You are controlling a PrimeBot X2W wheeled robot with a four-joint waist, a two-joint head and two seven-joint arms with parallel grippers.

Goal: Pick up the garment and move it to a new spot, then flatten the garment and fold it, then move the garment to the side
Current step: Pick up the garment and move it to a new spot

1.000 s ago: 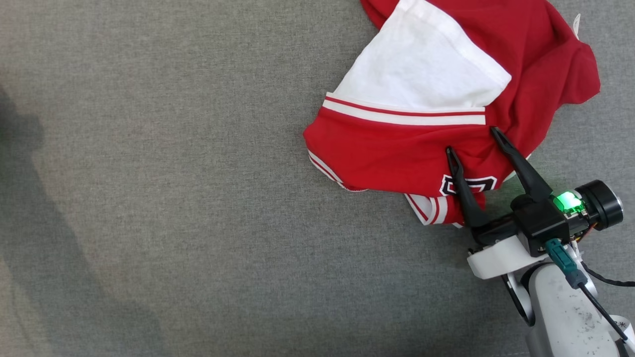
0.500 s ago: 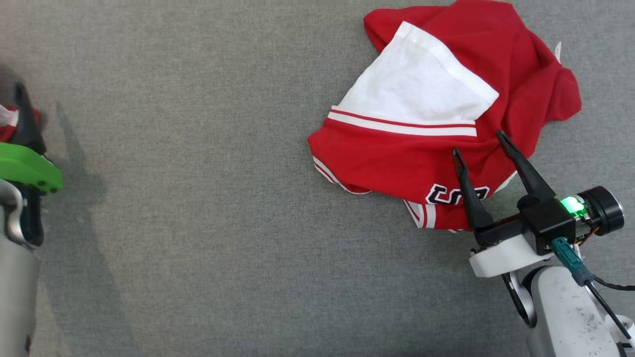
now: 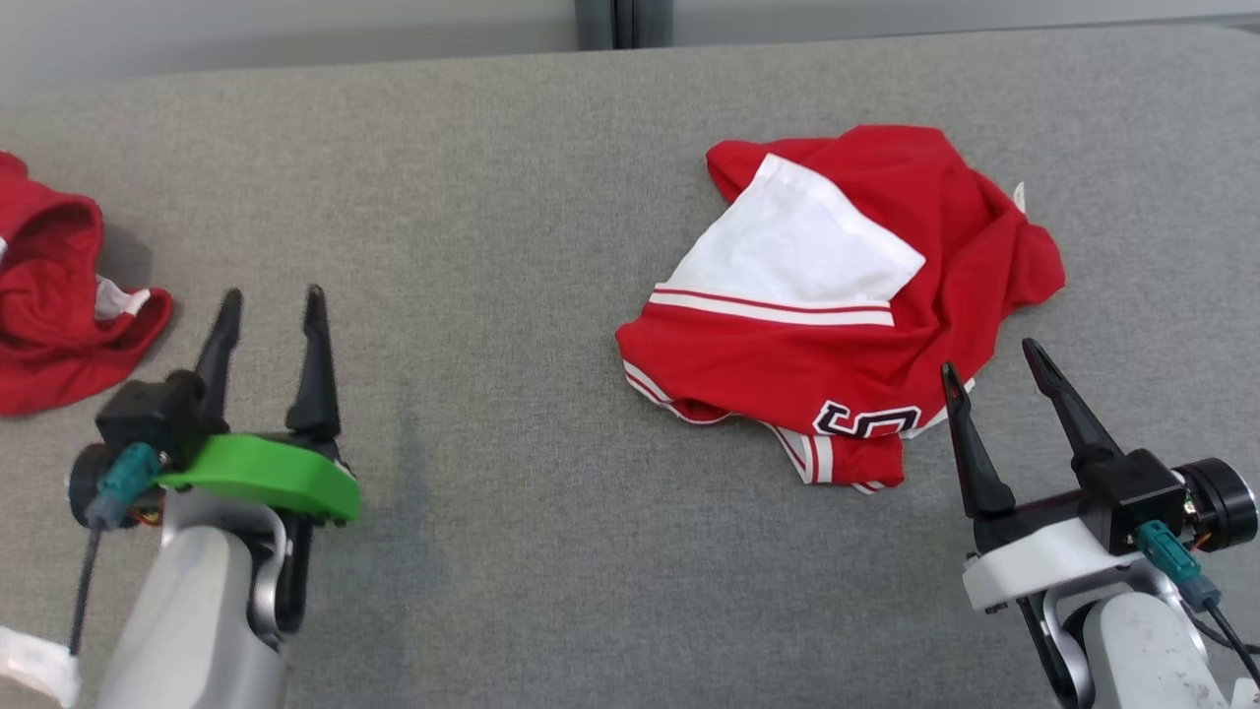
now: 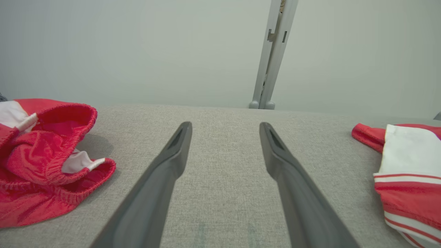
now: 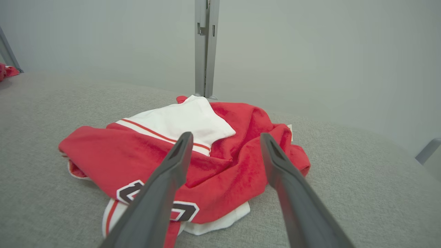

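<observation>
In the head view, the garment (image 3: pixel 787 364), a red jersey with a white panel, lies crumpled right of centre on the grey table (image 3: pixel 512 197). It looks light and limp, so it should sag and drape once lifted. The striped hem at its lower edge seems the best place to pinch, taking few layers. The right gripper (image 3: pixel 989 357) sits at lower right, fingers spread and empty, tips just beside the jersey's lower right edge. The left gripper (image 3: pixel 274 292) stands at lower left, fingers apart and empty, well apart from the jersey. Another red cloth (image 3: pixel 49 325) lies at the left edge.

In the left wrist view, the parted fingers point low across bare table, with the jersey at the right edge.

In the right wrist view, the spread fingers aim low at the jersey in mid-frame. Whether they touch it I cannot tell.
</observation>
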